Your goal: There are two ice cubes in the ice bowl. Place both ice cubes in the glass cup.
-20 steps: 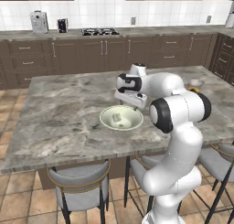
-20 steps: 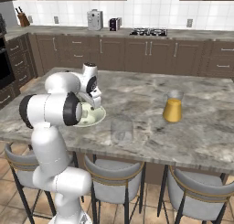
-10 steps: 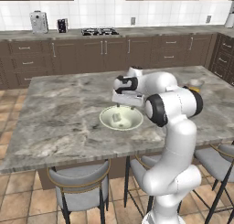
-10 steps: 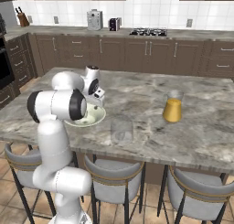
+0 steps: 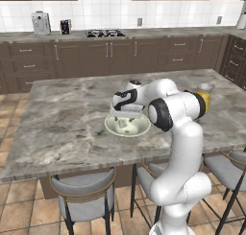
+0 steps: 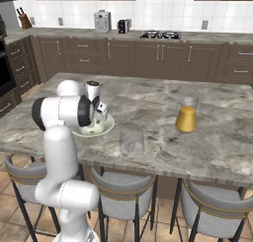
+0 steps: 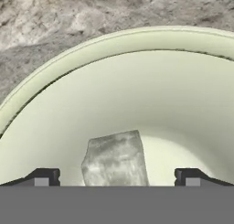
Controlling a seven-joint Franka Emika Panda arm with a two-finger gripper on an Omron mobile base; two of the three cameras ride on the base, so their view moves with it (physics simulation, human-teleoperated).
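The pale cream-green ice bowl (image 5: pixel 111 129) (image 6: pixel 106 128) (image 7: pixel 114 41) sits on the marble island. My gripper (image 5: pixel 126 122) (image 6: pixel 98 122) (image 7: pixel 117 178) reaches down into it, open, with its fingertips (image 7: pixel 44 178) spread wide. One whitish translucent ice cube (image 7: pixel 115 159) lies on the bowl's floor between the tips, touching neither. The second cube is hidden. The clear glass cup (image 6: pixel 131 141) stands to the right of the bowl near the island's front edge.
A clear glass cup of yellow-orange juice (image 6: pixel 187 115) (image 5: pixel 204 95) stands farther right on the island. Stools (image 5: pixel 84 200) (image 6: pixel 121 194) line the island's front edge. Bare marble (image 5: pixel 62 114) stretches left of the bowl.
The hand has come down and slightly left, from above the bowl's far rim into the bowl. The bowl and cups have not moved.
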